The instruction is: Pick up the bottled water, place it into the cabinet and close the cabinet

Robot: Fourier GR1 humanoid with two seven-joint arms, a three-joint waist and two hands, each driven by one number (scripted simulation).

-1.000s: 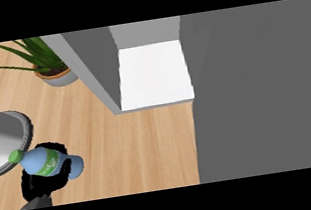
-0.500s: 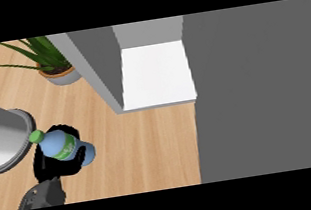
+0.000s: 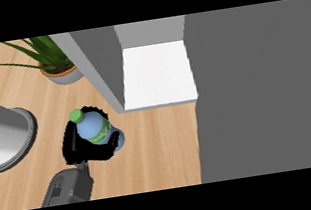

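the left hand point(image 3: 75, 145) came in from the lower edge at the view's left, its fingers point(image 3: 95, 156) clamped round the bottled water point(image 3: 95, 128) and hiding part of it. the bottle was held over the wooden surface point(image 3: 157, 149), just off the near corner of the cabinet's left wall point(image 3: 101, 67). its green cap point(image 3: 76, 114) pointed up and left and its base down and right, so its long axis ran slantwise to the cabinet front. the cabinet's white floor point(image 3: 158, 76) lay up and to the right of the bottle, past that corner. the carry probably had to go right first, then inward. a broad grey panel point(image 3: 268, 90), likely the open door, filled the right side. the right hand did not show.
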